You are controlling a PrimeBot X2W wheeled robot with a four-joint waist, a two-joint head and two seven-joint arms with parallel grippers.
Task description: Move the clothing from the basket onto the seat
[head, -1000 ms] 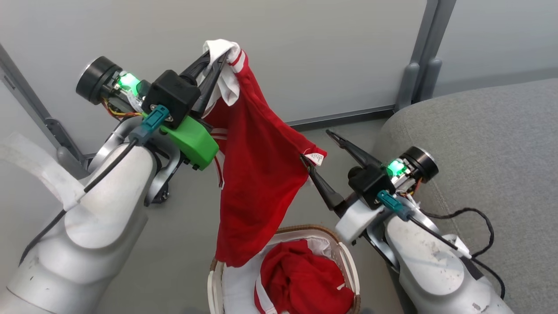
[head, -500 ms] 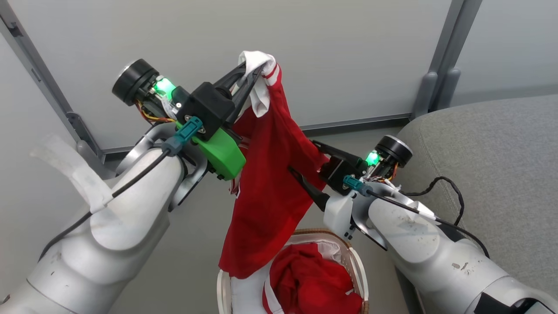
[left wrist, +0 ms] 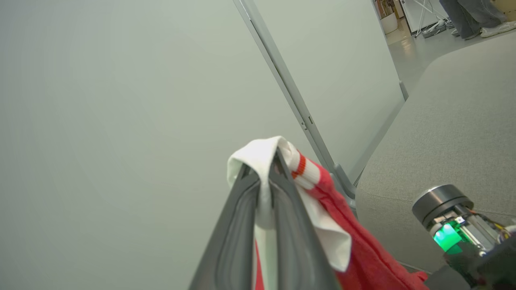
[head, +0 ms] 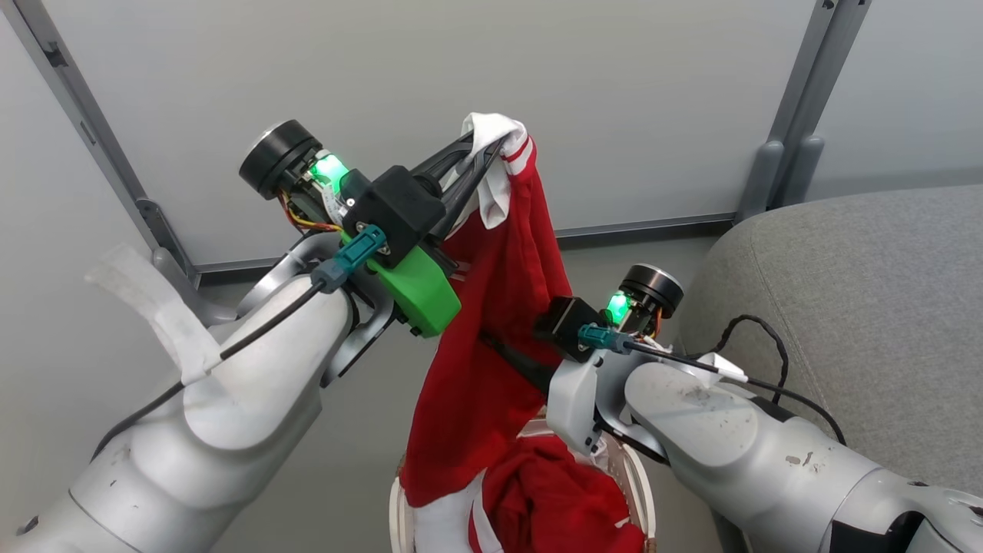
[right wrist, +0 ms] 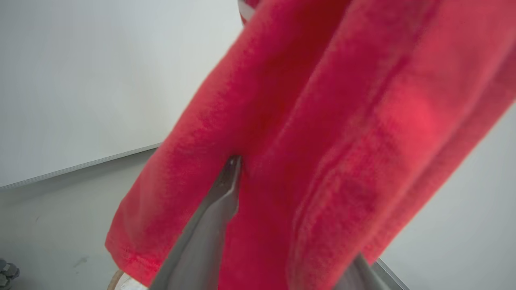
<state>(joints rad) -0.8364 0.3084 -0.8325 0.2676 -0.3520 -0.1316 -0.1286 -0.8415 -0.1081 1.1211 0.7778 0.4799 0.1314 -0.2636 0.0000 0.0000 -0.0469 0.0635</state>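
The red garment (head: pixel 530 230) hangs lengthwise in the air. Its white ribbed trim with red stripes is at the top and its lower hem reaches down to the wicker basket (head: pixel 643 491) at 6 o'clock. The left gripper (head: pixel 485 150) has its jaws clenched on that white trim, and the left wrist view shows the cloth pinched flat between the two dark fingers (left wrist: pixel 238 225). The right gripper (head: pixel 499 319) comes in from 4 o'clock at mid-height with its jaws spread apart. In the right wrist view one fingertip (right wrist: pixel 233 169) presses into a red fold, while the other finger lies mostly under the fabric, so the cloth sits between them unclamped. A second red garment (head: pixel 561 499) with a white stripe lies crumpled in the basket on the white liner (head: pixel 438 530). The grey sofa seat (head: pixel 868 269) lies at 3 o'clock of the hanging garment, apart from it and bare apart from a black cable (head: pixel 768 346) of the right arm. Pale wall panels (head: pixel 614 100) stand behind at 12 o'clock, and the grey floor (head: pixel 637 257) lies below them.
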